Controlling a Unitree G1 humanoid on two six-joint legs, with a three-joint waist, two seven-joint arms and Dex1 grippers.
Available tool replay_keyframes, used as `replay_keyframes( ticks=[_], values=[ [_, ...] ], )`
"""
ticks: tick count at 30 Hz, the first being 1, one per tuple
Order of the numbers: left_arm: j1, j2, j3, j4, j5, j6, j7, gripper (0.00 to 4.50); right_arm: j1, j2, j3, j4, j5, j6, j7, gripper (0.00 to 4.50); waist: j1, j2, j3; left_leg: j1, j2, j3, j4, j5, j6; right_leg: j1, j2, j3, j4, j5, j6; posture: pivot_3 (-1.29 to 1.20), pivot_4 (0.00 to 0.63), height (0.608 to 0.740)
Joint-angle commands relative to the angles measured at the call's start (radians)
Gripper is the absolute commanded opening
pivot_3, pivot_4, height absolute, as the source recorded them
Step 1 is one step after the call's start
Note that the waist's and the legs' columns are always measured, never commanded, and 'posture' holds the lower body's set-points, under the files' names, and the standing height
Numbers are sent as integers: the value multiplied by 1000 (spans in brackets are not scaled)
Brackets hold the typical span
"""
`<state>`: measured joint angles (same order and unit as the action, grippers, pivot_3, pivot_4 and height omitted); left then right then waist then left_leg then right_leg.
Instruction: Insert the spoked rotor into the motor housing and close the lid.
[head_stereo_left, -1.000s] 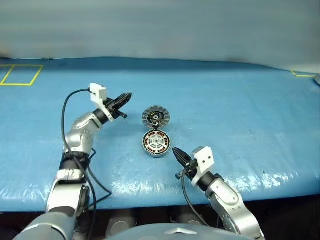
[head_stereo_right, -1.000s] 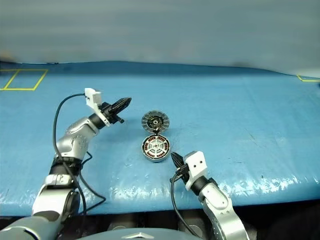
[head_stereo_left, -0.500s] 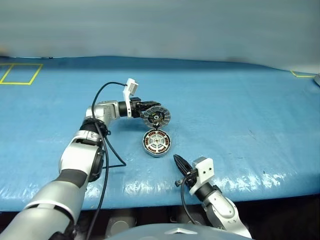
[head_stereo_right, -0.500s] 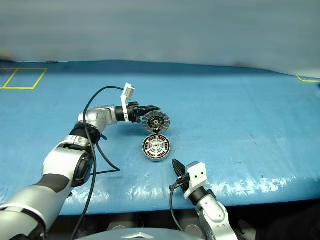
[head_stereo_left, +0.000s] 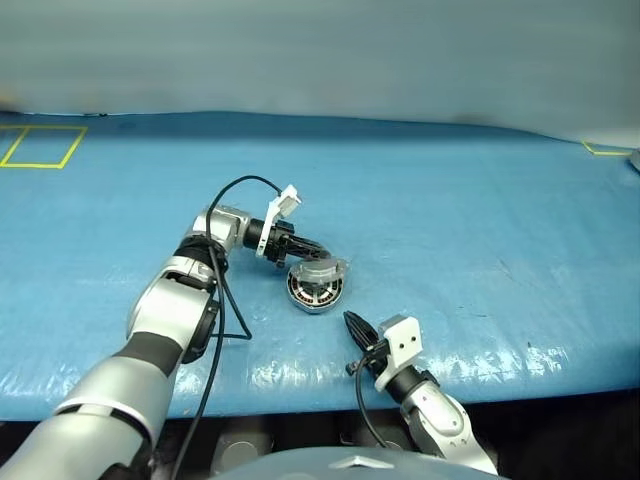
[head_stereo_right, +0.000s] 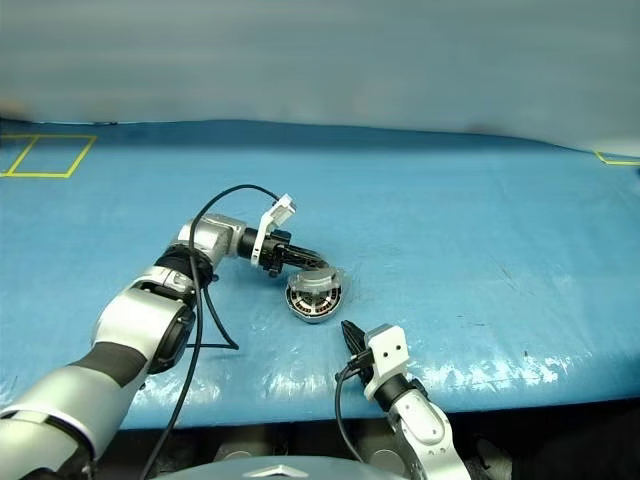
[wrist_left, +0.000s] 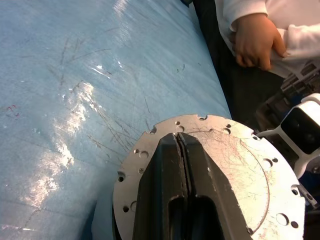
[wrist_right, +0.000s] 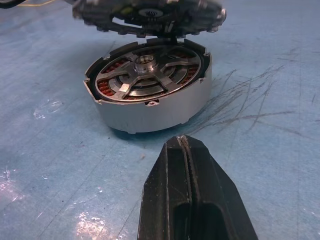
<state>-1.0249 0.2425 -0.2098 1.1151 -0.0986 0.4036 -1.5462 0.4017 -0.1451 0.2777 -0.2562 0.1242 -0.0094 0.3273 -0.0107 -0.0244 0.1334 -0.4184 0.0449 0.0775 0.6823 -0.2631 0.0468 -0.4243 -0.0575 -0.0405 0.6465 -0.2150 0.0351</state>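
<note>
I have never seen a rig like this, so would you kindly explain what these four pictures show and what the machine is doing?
This is a humanoid robot with two silver arms, each ending in a hand of two black fingers. The two wide pictures come from cameras on its head, looking down over a blue-covered table. The other two come from cameras on its wrists, looking along the fingers.

On the table stands a shallow round silver-grey motor housing with copper-brown windings; a silver spoked rotor already sits inside it. The left hand, fingers shut, presses on a round grey metal lid that hangs tilted over the housing, not yet seated. Whether it grips the lid is unclear. The right hand, also shut and empty, waits just in front of the housing. A person's hand appears beyond the table.
</note>
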Motion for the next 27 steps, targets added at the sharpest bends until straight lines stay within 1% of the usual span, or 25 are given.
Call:
replay_keyframes(
  ticks=[1, 5, 7, 10, 13, 14, 15, 17, 18, 20, 21, 24, 26, 27],
  values=[
    [38, 12, -27, -56, 41, -45, 6, 0, -14, 10, -13, -19, 16, 8, -5, 30, 0, 0, 0, 0, 0, 0, 0, 0, 0, 0, 0, 0, 0, 1, -1, 0, 150, 740],
    [123, 47, -67, -154, 103, -190, 66, 0, -24, 20, -33, -40, 12, 36, -32, 30, 0, 0, 0, 1, 1, 0, 0, 0, 0, 1, -1, 0, 1, 1, -1, 0, 150, 740],
    [157, 57, -49, -225, 84, -213, 86, 0, -30, 15, -40, -63, 1, 61, -46, 30, 0, 0, 0, 3, 2, 0, 0, 0, 0, 2, -1, 1, 2, 1, -2, 0, 150, 740],
    [240, 72, 22, -430, 5, -198, 131, 0, -42, -3, -67, -161, 13, 189, -71, 30, 0, 1, 0, 3, 2, 0, 1, 0, 0, 2, -3, 1, 3, 1, -2, 0, 150, 740],
    [343, 80, 81, -658, -78, -134, 191, 0, -61, -43, -94, -249, 86, 314, -31, 30, 0, 2, 0, 2, 1, 0, 2, 0, 0, 1, -4, 1, 4, 1, -1, 0, 150, 740],
    [405, 80, 105, -771, -106, -112, 234, 0, -79, -73, -105, -286, 106, 374, -14, 30, 0, 2, 0, 2, 2, 0, 2, 0, 0, 0, -4, 1, 4, 1, -2, 0, 150, 740],
    [475, 79, 126, -878, -120, -117, 285, 0, -103, -103, -116, -318, 107, 427, -9, 30, 0, 2, 0, 1, 2, 0, 2, 0, 0, 0, -4, 1, 5, 1, -2, 0, 150, 740],
    [611, 54, 166, -1034, -118, -202, 403, 0, -157, -160, -134, -369, 129, 517, 12, 30, -2, 3, 0, 2, 2, 0, 2, 0, 0, 0, -4, 2, 5, 1, -2, 0, 150, 740],
    [682, 38, 177, -1090, -92, -252, 477, 0, -191, -180, -144, -383, 131, 559, 10, 30, 0, 4, 0, 2, 2, 1, 2, 0, 0, 0, -5, 2, 5, 1, -2, 0, 150, 740],
    [810, 8, 192, -1161, -73, -369, 564, 0, -255, -217, -154, -400, 135, 638, 8, 407, 1, 4, 0, 3, 2, 1, 2, 0, 0, 1, -4, 2, 5, 1, -2, 0, 150, 740],
    [859, -5, 195, -1188, -70, -396, 603, 0, -280, -234, -153, -405, 134, 659, 15, 625, 3, 4, 0, 5, 2, 1, 1, 0, 0, 2, -4, 2, 5, 1, -2, 0, 150, 740],
    [982, -23, 195, -1249, -60, -403, 705, 0, -351, -258, -141, -411, 146, 711, 36, 1554, 20, 4, 1, 5, 1, -1, 2, 1, -1, 3, -4, -1, 5, 1, -2, 0, 150, 740],
    [1070, -48, 197, -1291, -71, -397, 773, 0, -408, -274, -120, -397, 150, 731, 66, 2242, 20, 6, 1, 6, 1, 0, 2, 1, 0, 4, -4, -1, 5, 1, -2, 0, 150, 740],
    [1113, -55, 189, -1299, -56, -427, 799, 0, -439, -278, -104, -379, 154, 735, 86, 2567, 19, 6, 1, 6, 1, 0, 2, 1, 0, 4, -5, 0, 5, 1, -2, 0, 150, 740]
  ],
)
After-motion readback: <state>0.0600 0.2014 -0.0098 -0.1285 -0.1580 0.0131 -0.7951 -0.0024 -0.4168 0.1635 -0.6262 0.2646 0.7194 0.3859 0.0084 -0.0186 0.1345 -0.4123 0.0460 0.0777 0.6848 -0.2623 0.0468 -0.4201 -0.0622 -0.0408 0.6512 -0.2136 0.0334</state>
